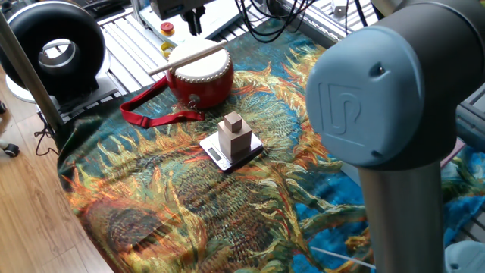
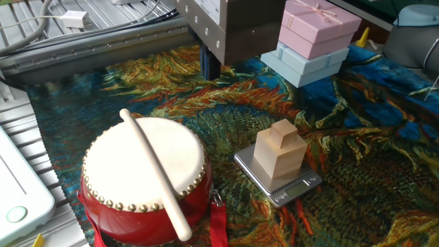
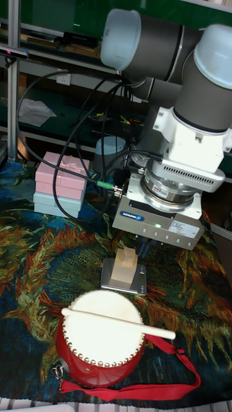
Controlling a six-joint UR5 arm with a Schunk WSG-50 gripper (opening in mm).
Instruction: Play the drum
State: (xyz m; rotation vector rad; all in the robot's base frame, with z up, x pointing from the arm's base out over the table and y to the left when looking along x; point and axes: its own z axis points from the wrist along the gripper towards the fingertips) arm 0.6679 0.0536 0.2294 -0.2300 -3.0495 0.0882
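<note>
One gripper point(image 1: 193, 17) hangs above cloth beyond drum point(image 1: 200, 76), clear of it; finger spread cannot be told. Drum sits near cloth edge, cream head up, pale stick point(image 2: 155, 174) lying across head, red strap point(image 1: 155, 114) trailing on cloth. Wooden block point(image 2: 280, 155) on small scale point(image 2: 291, 189) just beside drum

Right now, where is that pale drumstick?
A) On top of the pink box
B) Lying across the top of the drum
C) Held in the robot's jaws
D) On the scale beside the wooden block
B: the stick lies flat across the drum, nothing holding it.
</note>
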